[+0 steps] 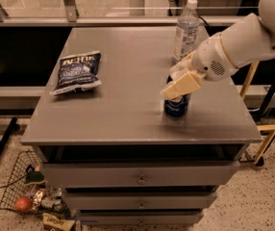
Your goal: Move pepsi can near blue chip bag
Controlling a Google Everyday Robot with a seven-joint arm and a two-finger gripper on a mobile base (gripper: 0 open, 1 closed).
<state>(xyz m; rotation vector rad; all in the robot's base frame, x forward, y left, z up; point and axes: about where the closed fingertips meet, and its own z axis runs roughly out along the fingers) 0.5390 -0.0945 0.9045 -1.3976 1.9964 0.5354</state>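
The pepsi can point(177, 108) stands upright on the right side of the grey table top point(123, 114), near the front. My gripper point(180, 86) is down over the can's top from the right and hides its upper part. The blue chip bag point(76, 72) lies flat on the left side of the table, well apart from the can.
A clear plastic bottle with a white cap point(186, 30) stands at the back right, just behind the gripper. The table has drawers point(140, 179) below. A wire basket point(27, 191) with odds and ends sits on the floor at the lower left. A yellow stand point(272, 124) is at the right.
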